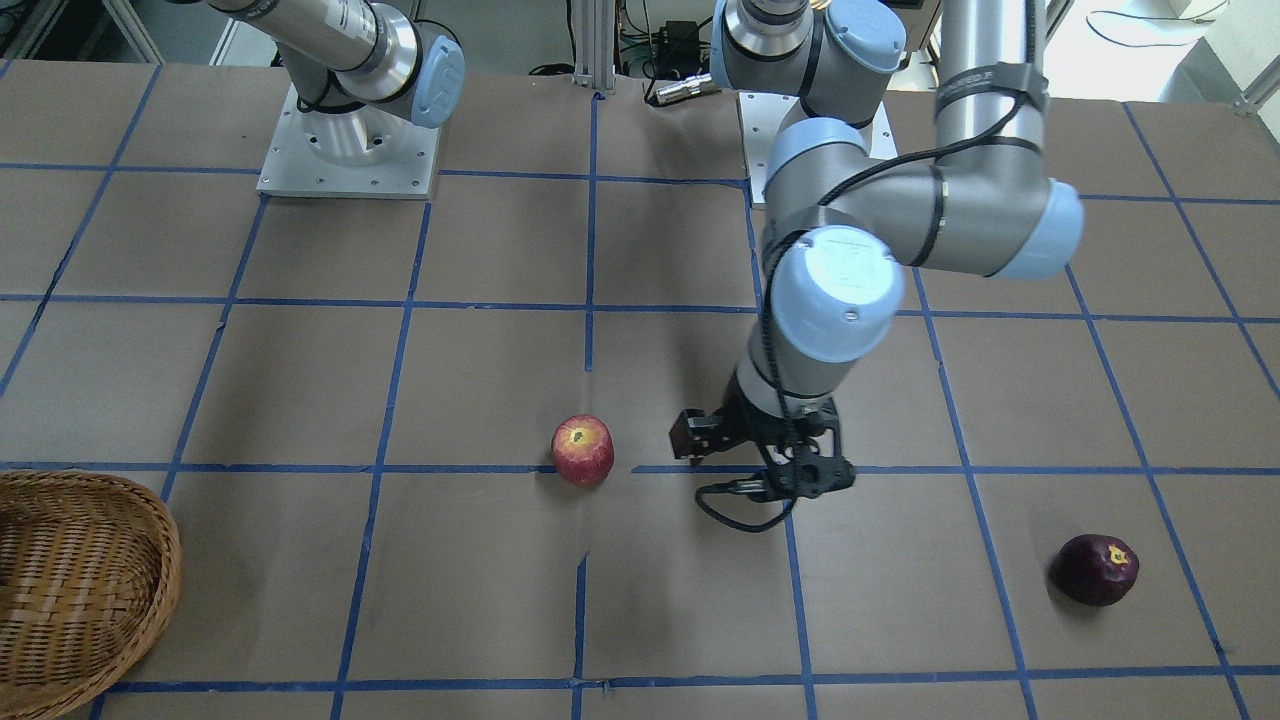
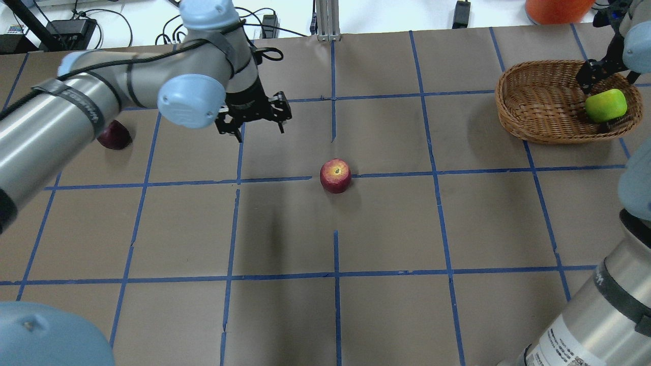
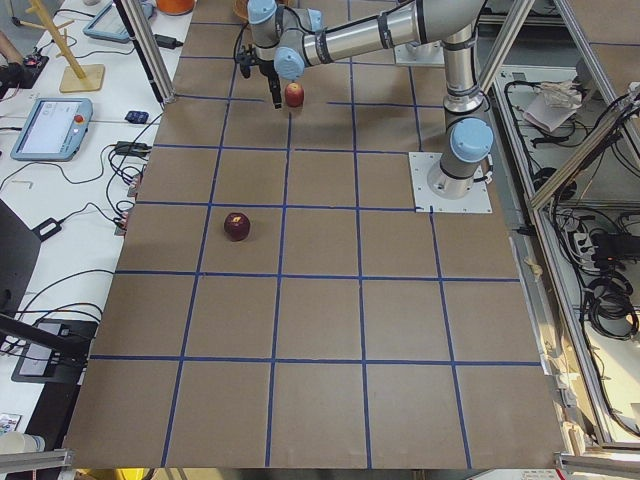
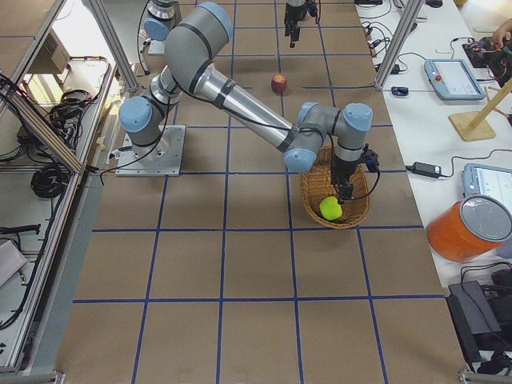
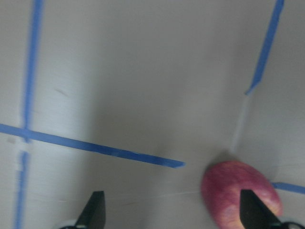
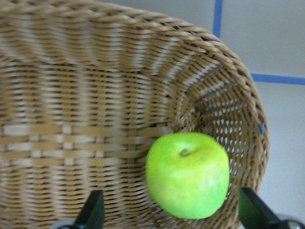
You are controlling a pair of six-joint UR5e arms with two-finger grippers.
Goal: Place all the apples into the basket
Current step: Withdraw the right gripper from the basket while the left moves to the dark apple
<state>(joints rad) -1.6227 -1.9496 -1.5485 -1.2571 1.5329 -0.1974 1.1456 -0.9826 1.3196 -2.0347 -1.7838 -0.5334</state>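
Note:
The red apple (image 2: 335,176) sits on the table near its middle; it also shows at the lower right of the left wrist view (image 5: 240,195). My left gripper (image 2: 254,129) is open and empty, hovering beside it, apart from it. The dark maroon apple (image 2: 114,136) lies far left, partly hidden by my left arm, and is plain in the front view (image 1: 1095,568). The wicker basket (image 2: 539,134) stands far right. The yellow-green apple (image 6: 187,174) lies inside it by the wall. My right gripper (image 6: 172,214) is open over it, its fingers clear of the apple.
An orange container (image 2: 557,7) stands beyond the table's far edge near the basket. The two arm bases (image 1: 350,150) are at the robot's side of the table. Blue tape lines grid the brown tabletop.

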